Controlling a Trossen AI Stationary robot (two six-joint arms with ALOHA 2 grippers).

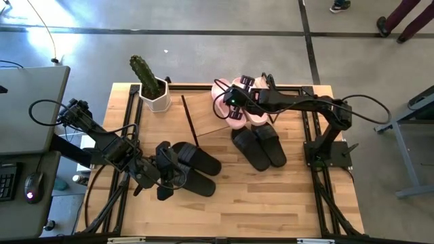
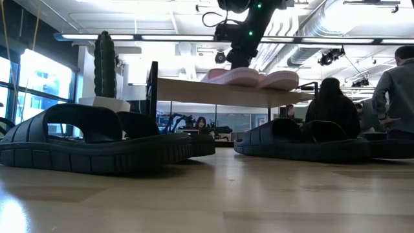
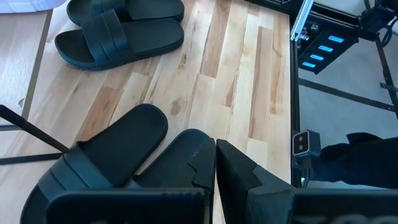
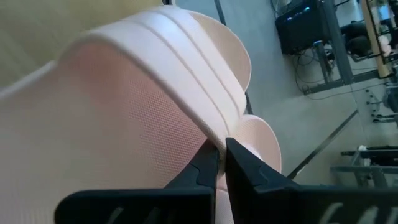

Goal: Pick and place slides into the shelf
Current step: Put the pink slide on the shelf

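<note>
Open-plan lab: exposed ducts [image 2: 349,32], workstations.

Part of the low light-wood plank shelf [image 1: 207,115] is covered from above by the right arm, and the pale pink slide sandals [image 1: 234,112] are largely hidden beneath it. The near black slide sandal [image 3: 93,168] is cut off (toe end) in the left wrist view.

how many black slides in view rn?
4, none apparently hidden. One pair lies on the table's left half by the left gripper. The other pair lies right of centre, just in front of the pink pair on the shelf.
</note>
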